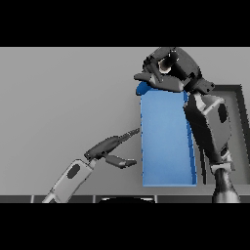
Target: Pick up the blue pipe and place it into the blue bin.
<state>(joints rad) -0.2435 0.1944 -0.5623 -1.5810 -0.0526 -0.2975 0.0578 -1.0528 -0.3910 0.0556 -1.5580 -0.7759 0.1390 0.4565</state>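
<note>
R hand (163, 73) hovers over far end of blue bin (166, 141), fingers curled; can't tell if it holds anything. L hand (111, 149) beside bin, fingers straight, apart.

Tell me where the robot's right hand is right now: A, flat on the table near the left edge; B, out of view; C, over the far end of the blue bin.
C: the right hand sits over the far end of the blue bin.

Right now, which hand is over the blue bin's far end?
The right hand, fingers curled over the far end of the blue bin. The left hand reaches open beside the bin's left wall.
</note>
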